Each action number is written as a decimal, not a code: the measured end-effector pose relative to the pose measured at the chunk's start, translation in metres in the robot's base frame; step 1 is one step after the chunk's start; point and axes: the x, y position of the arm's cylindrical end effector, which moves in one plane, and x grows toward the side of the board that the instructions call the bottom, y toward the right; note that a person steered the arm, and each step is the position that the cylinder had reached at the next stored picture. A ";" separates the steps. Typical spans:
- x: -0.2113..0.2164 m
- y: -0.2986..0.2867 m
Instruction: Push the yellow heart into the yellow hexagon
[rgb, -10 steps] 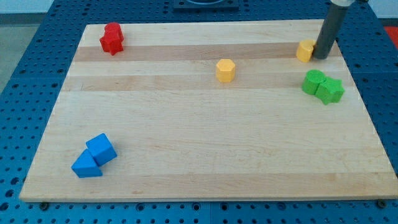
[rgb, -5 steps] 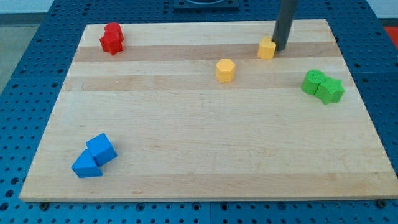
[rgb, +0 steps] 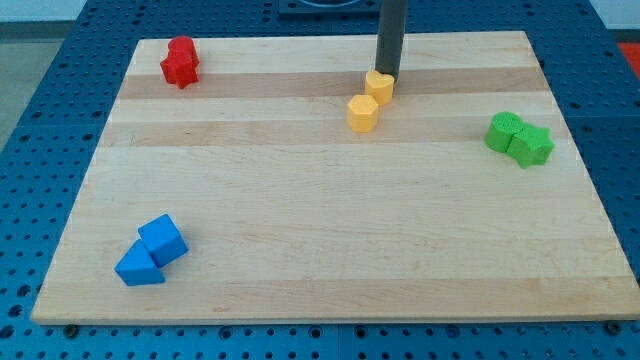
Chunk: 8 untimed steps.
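The yellow heart lies near the top middle of the wooden board. It touches the yellow hexagon, which sits just below it and to its left. My tip rests against the heart's upper right side. The dark rod rises straight up out of the view's top.
Two red blocks sit together at the top left. Two green blocks sit together at the right. A blue cube and a blue triangular block sit at the bottom left. A blue pegboard surrounds the board.
My tip has swept left along the top of the board, pushing the yellow heart from the right side until it meets the yellow hexagon. The other blocks have not moved.
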 end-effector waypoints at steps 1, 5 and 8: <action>0.005 -0.002; 0.032 -0.016; 0.038 -0.025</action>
